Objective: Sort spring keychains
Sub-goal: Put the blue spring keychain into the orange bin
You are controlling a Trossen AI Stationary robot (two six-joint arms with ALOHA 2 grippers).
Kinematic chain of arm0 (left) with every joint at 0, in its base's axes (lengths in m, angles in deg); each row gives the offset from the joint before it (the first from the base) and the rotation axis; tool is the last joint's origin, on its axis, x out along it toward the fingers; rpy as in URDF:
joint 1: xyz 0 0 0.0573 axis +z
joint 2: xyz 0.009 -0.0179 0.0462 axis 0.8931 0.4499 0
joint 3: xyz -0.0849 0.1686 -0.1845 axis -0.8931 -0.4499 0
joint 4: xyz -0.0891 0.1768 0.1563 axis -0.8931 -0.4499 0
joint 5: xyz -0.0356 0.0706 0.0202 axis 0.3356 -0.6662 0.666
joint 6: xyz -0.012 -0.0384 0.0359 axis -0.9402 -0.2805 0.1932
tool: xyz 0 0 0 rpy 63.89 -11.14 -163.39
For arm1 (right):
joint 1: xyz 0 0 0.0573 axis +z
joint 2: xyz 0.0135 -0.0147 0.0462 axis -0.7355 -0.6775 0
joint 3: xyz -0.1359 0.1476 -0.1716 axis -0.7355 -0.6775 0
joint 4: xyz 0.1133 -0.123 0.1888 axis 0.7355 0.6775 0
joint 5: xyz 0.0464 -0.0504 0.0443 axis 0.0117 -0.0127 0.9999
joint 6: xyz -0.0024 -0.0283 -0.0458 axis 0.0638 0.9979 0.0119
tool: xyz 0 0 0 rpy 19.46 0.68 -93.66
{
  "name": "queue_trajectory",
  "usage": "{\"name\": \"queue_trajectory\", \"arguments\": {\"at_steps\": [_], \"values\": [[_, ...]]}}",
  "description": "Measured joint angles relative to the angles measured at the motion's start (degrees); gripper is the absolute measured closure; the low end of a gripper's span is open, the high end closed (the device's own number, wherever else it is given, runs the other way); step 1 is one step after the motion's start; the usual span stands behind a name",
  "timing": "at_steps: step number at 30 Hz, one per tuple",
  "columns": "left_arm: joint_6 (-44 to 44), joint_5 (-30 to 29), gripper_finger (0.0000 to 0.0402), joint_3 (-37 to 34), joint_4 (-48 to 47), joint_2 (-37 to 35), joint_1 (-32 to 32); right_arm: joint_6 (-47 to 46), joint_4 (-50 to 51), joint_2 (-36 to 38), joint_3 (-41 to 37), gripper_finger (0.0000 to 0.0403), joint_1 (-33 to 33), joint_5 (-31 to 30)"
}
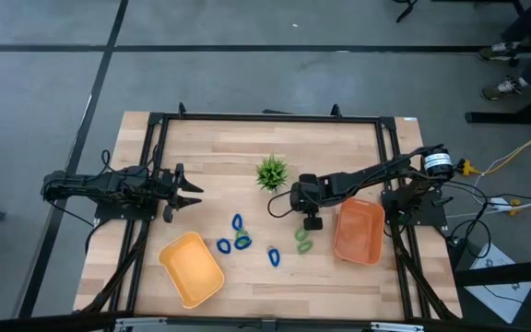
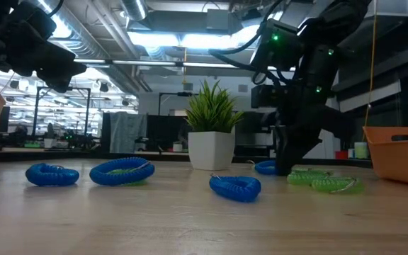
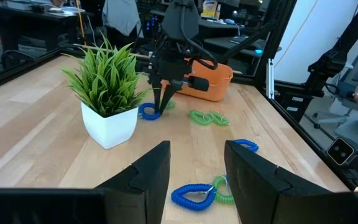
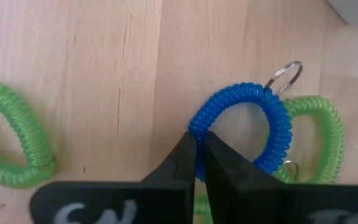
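Blue and light green spring keychains lie flat on the wooden table (image 1: 247, 148). Loose blue ones (image 1: 237, 222) (image 1: 274, 256) and a blue-and-green pair (image 1: 242, 242) sit mid-table, and green ones (image 1: 303, 242) lie beside the orange tray (image 1: 358, 231). My right gripper (image 1: 312, 221) points down next to the plant (image 1: 272, 172), shut on a blue keychain (image 4: 272, 130). My left gripper (image 1: 187, 191) waits open at the table's left side, above the table and touching nothing. My right gripper (image 4: 197, 146) pinches the blue keychain's coil (image 4: 194, 124) between its two fingertips, on the side of the loop away from its metal ring (image 4: 284, 74). The fingers come from above, pointing down. The keychain lies on the table, partly over a green keychain (image 4: 322, 137).
A yellow tray (image 1: 192, 267) stands near the table's near edge on the left, the orange tray on the right. The potted plant stands just to the far side of the right gripper. A black frame (image 1: 265, 118) rims the table. Bare wood lies along the far half.
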Motion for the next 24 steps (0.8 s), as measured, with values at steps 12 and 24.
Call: {"name": "queue_trajectory", "arguments": {"at_steps": [12, 24], "values": [[0.0, -0.02, 0.0253, -0.01, -0.01, 0.02, -0.01, 3.85, -2.18, 0.68, -0.14, 0.0391, 1.31, 0.15], [0.0, 0.0, 0.0253, 0.01, -0.01, 0.02, 0.0, 3.88, 0.11, 9.7, -0.19, 0.0393, 5.49, -0.15]]}}
